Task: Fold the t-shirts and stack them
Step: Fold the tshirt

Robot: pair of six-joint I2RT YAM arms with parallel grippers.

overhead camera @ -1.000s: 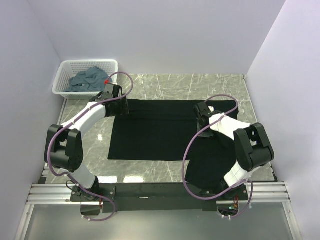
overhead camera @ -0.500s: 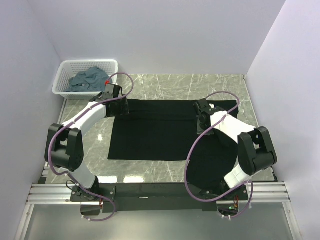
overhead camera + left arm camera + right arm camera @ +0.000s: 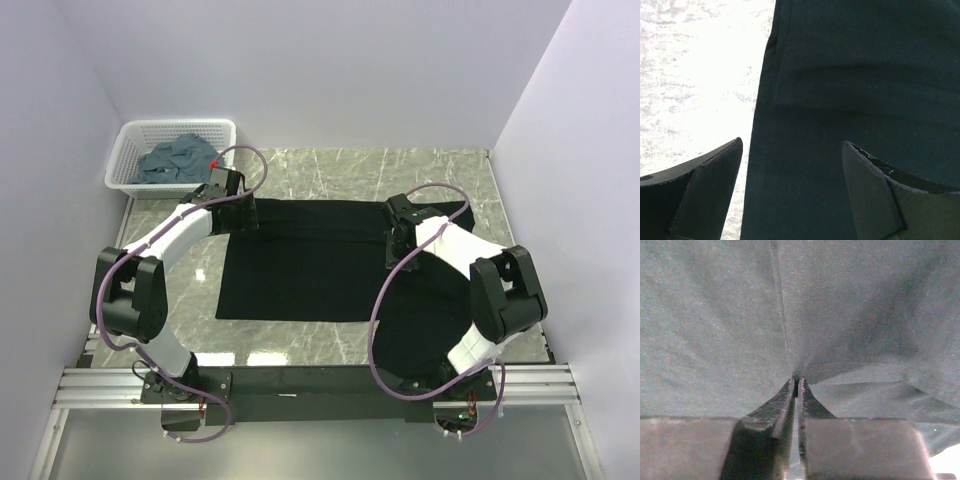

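Observation:
A large black t-shirt [image 3: 310,265] lies spread flat on the marble table, and its right part is under my right arm. My left gripper [image 3: 243,215] is open at the shirt's far left corner. In the left wrist view its fingers [image 3: 705,190] straddle the shirt's left edge [image 3: 790,165]. My right gripper [image 3: 397,245] is shut on a pinch of the black t-shirt [image 3: 740,325] near its right side. The cloth puckers at the fingertips [image 3: 788,392]. Slate blue-grey t-shirts [image 3: 175,160] lie crumpled in the basket.
A white lattice basket [image 3: 135,135] stands at the far left corner of the table. Bare marble [image 3: 390,165] lies beyond the shirt. Purple cables [image 3: 385,300] loop from both arms. White walls close in on three sides.
My right gripper has moved slightly left and toward the back with the cloth pinched in it. The left arm has not moved.

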